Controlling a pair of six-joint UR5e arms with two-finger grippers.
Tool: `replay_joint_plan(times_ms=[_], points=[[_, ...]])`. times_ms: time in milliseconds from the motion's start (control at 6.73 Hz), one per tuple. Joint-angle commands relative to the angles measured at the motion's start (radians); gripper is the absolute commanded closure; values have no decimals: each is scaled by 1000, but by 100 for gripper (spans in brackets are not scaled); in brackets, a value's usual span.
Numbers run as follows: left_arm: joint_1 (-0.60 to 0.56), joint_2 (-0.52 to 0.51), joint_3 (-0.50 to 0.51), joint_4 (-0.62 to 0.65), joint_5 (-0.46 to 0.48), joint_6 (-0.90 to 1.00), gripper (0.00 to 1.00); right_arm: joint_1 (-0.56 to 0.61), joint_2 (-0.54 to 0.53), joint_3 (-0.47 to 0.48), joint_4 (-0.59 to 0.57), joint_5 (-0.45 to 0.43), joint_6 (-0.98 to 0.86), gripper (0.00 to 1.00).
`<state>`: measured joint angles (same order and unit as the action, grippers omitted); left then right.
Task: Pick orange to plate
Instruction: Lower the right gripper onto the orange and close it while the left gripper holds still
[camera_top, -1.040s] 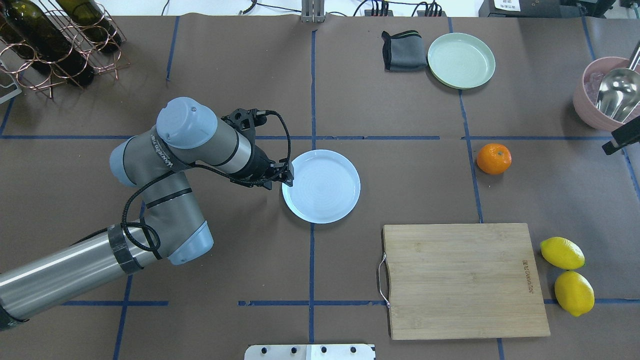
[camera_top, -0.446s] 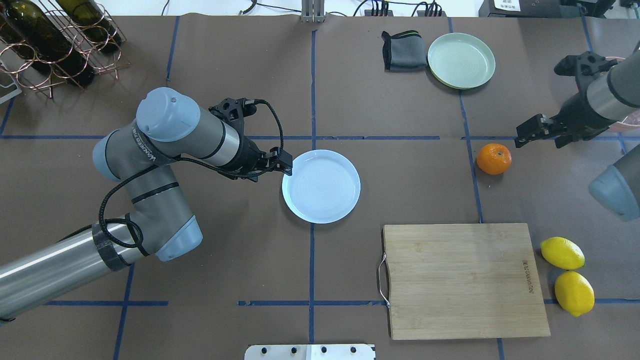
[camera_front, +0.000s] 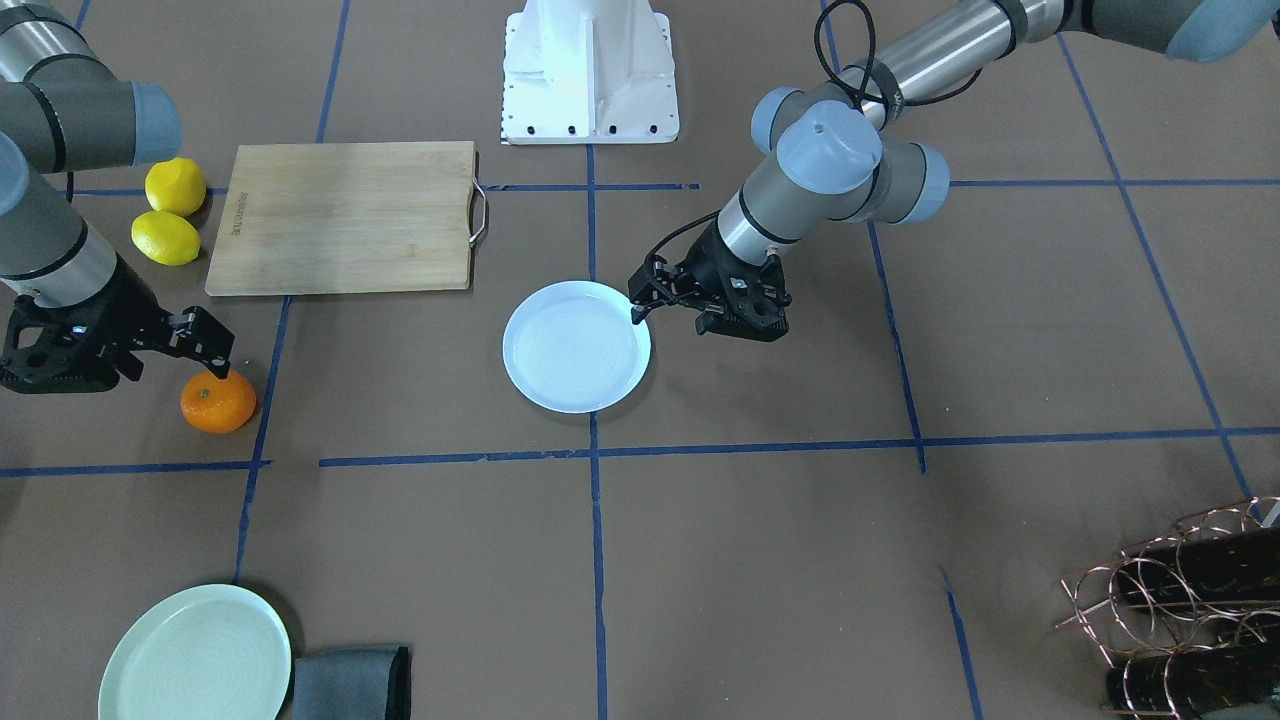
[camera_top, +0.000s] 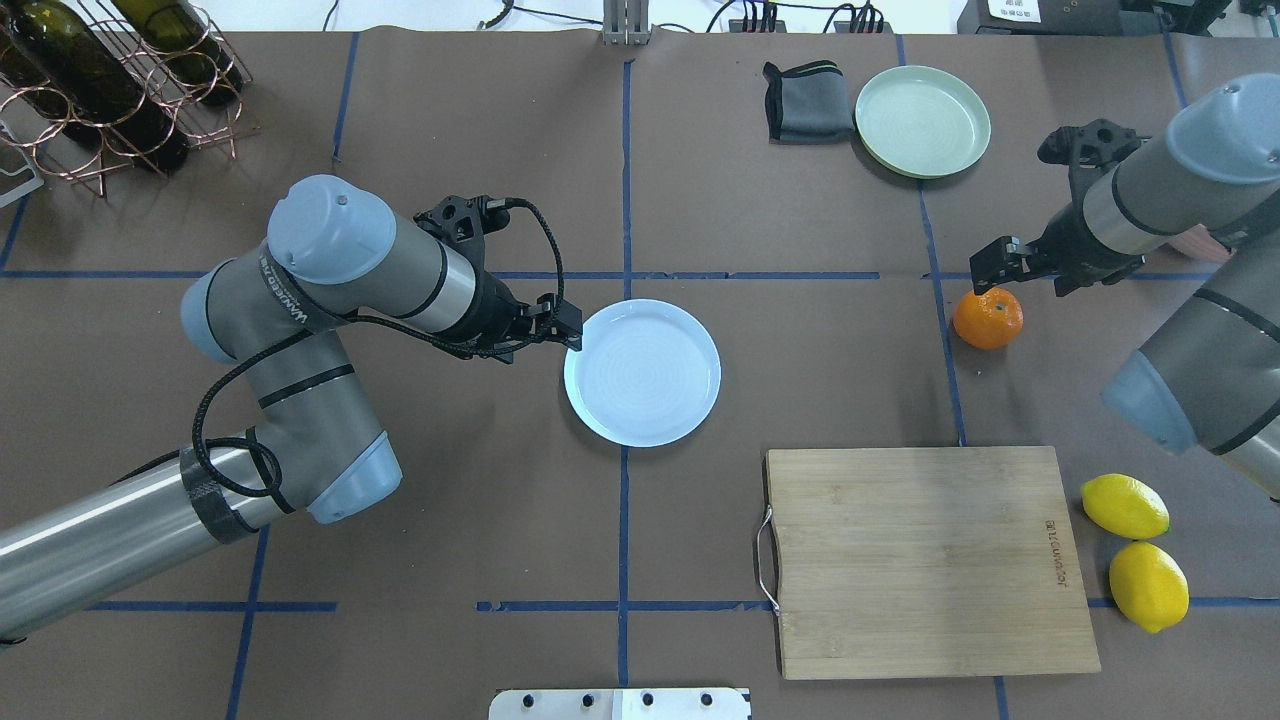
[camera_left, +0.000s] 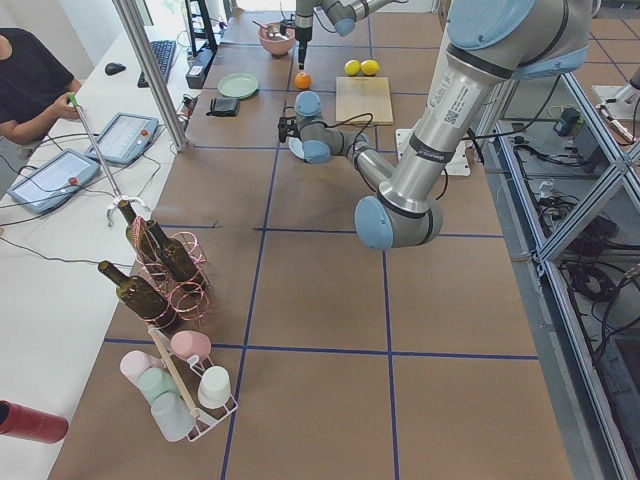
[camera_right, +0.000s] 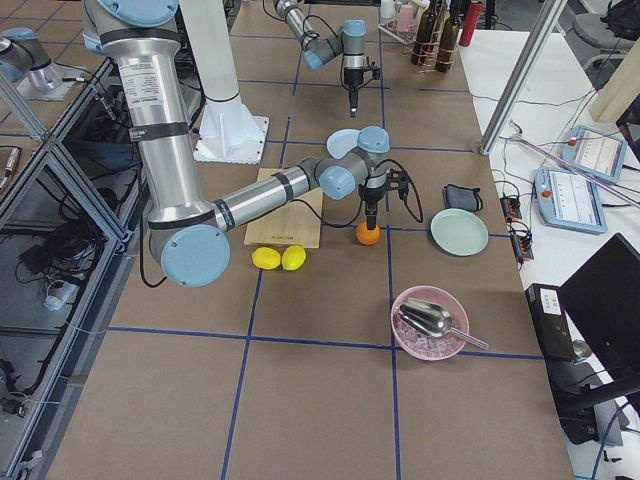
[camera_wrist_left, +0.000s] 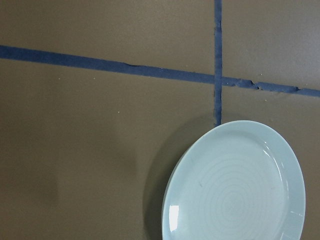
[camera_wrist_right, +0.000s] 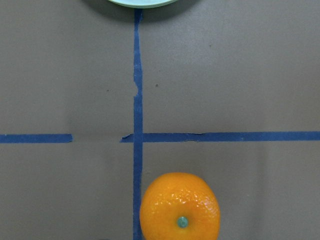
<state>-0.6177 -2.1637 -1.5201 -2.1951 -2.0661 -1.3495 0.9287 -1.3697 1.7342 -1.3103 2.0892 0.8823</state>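
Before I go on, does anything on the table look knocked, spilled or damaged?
Nothing stands out. The orange sits whole on the table, the plate lies flat and empty, and the cutting board lies flat.

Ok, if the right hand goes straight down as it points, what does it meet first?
Probably the small round bright-orange fruit, almost directly under the right hand, though exact depth alignment is unclear.

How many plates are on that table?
2. A white plate lies empty near the table's middle. A green plate sits on the side far from the robot, beside a grey cloth. None seems hidden.
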Motion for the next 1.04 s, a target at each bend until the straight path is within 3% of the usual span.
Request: replay_joint_plan(times_ms=[0,297,594,891], points=[[1,1,-2,0,17,0,6,-24,8,-88,127,-14,30,0],[1,2,-12,2,17,-2,0,-37,8,-128,157,-14,27,0],[1,2,-14,2,18,0,0,-44,8,-186,229,-14,30,0],[-4,8,-34,3,23,-2,0,-47,8,-182,235,-11,33,0]])
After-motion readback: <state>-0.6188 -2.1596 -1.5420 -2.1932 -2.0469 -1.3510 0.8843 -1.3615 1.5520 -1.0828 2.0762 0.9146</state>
